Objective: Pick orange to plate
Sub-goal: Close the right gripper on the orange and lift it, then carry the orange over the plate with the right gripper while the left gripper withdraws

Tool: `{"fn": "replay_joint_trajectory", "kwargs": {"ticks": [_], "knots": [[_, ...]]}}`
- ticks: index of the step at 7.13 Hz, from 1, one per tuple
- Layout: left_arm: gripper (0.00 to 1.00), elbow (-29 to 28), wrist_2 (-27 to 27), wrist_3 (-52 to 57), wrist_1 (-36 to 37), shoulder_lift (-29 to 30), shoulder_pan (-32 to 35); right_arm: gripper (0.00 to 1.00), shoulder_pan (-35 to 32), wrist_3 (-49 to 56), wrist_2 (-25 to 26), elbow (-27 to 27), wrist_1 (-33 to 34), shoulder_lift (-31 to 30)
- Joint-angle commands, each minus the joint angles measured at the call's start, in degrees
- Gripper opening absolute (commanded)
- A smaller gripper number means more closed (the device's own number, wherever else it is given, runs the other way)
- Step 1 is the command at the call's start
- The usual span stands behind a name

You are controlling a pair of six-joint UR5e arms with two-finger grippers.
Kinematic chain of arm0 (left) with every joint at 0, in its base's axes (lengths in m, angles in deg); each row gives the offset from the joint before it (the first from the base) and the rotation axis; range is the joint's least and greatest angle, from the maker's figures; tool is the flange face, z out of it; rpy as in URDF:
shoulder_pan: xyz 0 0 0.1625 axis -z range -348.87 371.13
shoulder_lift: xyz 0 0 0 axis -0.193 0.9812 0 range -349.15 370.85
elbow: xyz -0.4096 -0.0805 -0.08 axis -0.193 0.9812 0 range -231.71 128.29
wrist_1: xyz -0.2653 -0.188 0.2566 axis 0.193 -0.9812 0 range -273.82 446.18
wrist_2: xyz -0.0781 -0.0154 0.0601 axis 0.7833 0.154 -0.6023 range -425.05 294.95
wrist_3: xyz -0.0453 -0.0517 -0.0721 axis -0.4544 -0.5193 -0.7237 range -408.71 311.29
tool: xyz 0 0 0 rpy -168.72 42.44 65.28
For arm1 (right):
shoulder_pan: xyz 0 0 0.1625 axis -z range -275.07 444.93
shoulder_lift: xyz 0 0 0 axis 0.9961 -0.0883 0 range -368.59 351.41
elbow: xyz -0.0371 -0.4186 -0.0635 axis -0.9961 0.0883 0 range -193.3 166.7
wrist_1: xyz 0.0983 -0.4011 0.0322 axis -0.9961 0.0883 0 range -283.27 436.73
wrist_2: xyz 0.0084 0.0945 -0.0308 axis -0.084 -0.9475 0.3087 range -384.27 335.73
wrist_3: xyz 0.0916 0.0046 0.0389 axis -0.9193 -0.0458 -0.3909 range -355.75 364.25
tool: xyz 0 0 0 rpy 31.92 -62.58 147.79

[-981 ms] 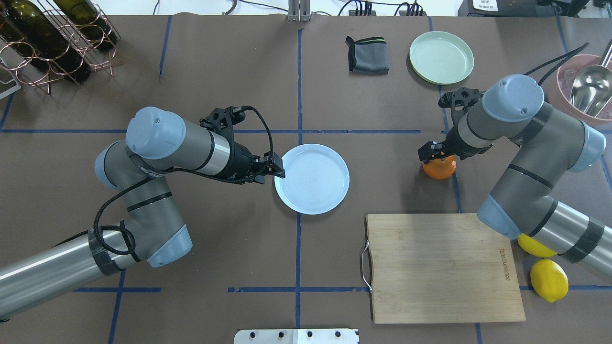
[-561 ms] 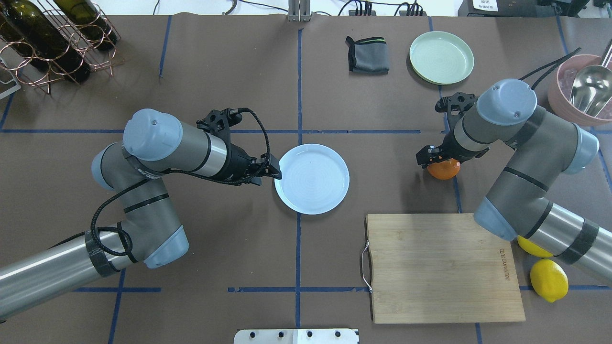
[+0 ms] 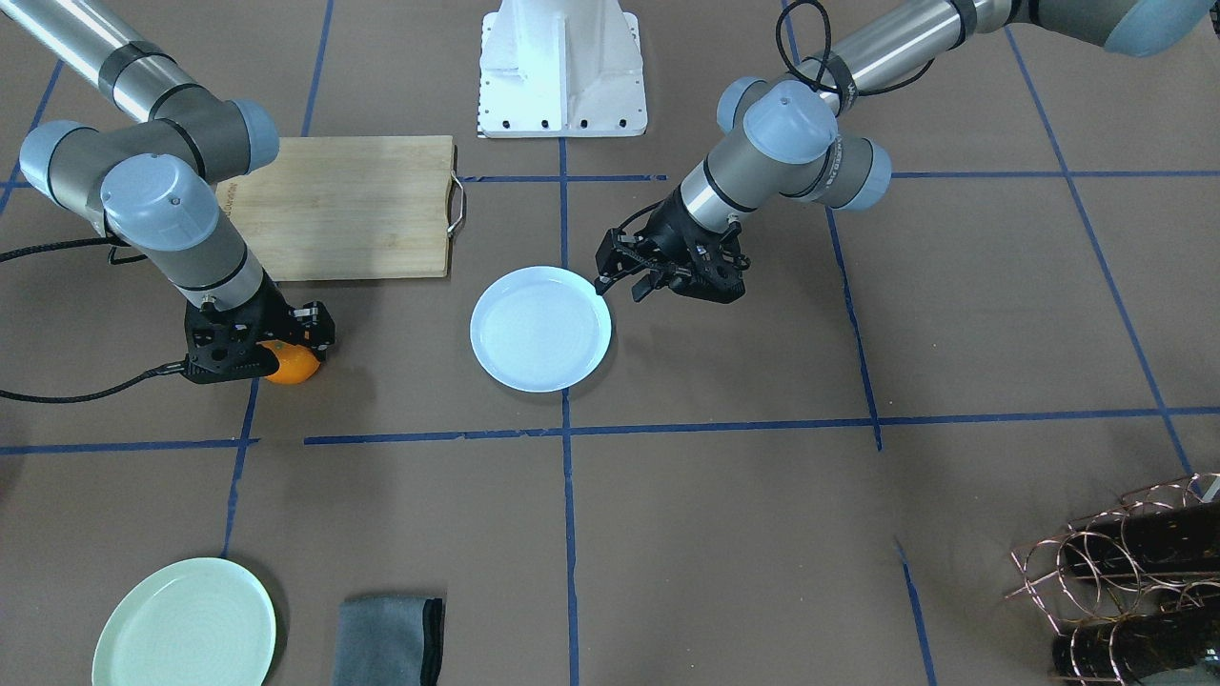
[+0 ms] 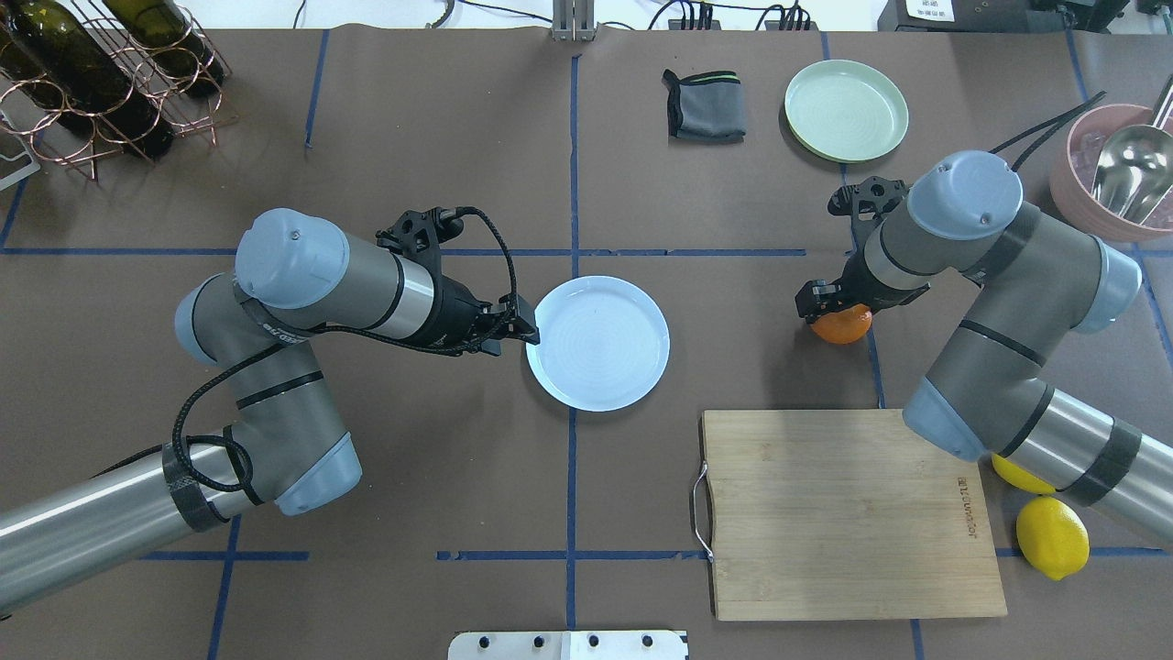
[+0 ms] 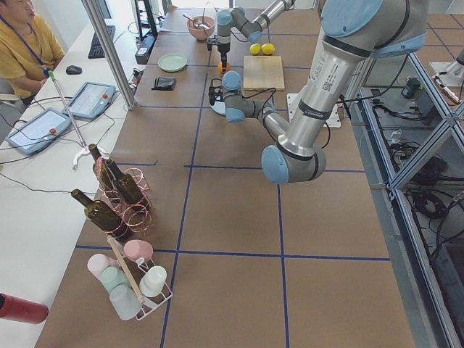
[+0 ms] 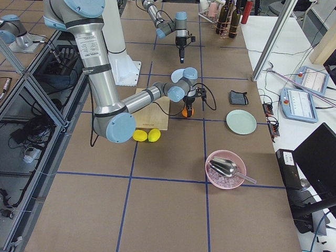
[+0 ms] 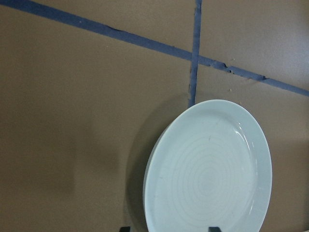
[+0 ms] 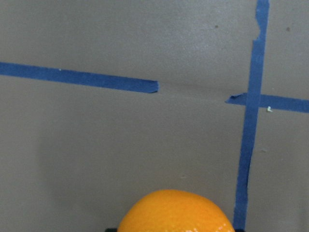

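Observation:
The orange (image 4: 845,326) rests on the brown table, right of centre, just beyond the cutting board. My right gripper (image 4: 827,305) is down over it, open, a finger on either side; whether the fingers touch the fruit I cannot tell. In the front view the orange (image 3: 292,365) peeks out under the right gripper (image 3: 257,354). The right wrist view shows the orange (image 8: 175,212) at its bottom edge. The white plate (image 4: 597,343) lies empty at the table's centre. My left gripper (image 4: 527,330) hovers open and empty at its left rim, also seen as left gripper (image 3: 621,283) beside the plate (image 3: 540,329).
A bamboo cutting board (image 4: 848,513) lies in front of the orange. Two lemons (image 4: 1052,536) sit by its right side under my right arm. At the back are a mint-green plate (image 4: 846,110), a grey cloth (image 4: 706,105), a pink bowl (image 4: 1065,179) with a scoop, and a bottle rack (image 4: 101,82).
My right arm has shifted a little left and settled lower over the orange. My left gripper is still over the plate's left rim.

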Motion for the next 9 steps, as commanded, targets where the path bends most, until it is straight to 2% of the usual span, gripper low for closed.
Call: {"fn": "replay_joint_trajectory", "kwargs": {"ticks": [1, 2, 3, 4, 5, 6, 9], "knots": [[0.61, 3.34, 0.52, 0.19, 0.00, -1.23, 1.12, 0.00, 0.42, -8.85, -1.04, -1.28, 0.05, 4.96], [0.61, 6.24, 0.44, 0.01, 0.26, -1.59, 2.35, 0.00, 3.12, -18.40, -1.04, -1.29, -0.04, 10.65], [0.61, 7.66, 3.57, 0.01, 0.35, -2.55, 6.36, 0.00, 5.93, -23.63, -0.52, -1.29, -0.04, 13.67], [0.61, 10.72, 9.35, 0.27, 0.27, -6.99, 10.58, 0.00, 8.48, -26.46, 0.53, -1.03, -0.04, 16.57], [0.61, 13.45, 12.36, 0.88, 0.09, -10.69, 14.36, 0.00, 11.55, -28.67, 5.84, 0.54, -0.04, 19.99], [0.61, 14.08, 13.96, 0.89, 0.26, -11.08, 16.93, 0.00, 13.50, -31.47, 10.94, 2.29, 0.05, 22.90], [0.62, 13.73, 13.98, 0.80, 0.27, -11.17, 17.30, 0.00, 15.45, -32.03, 14.59, 4.95, 0.05, 25.65]]}}
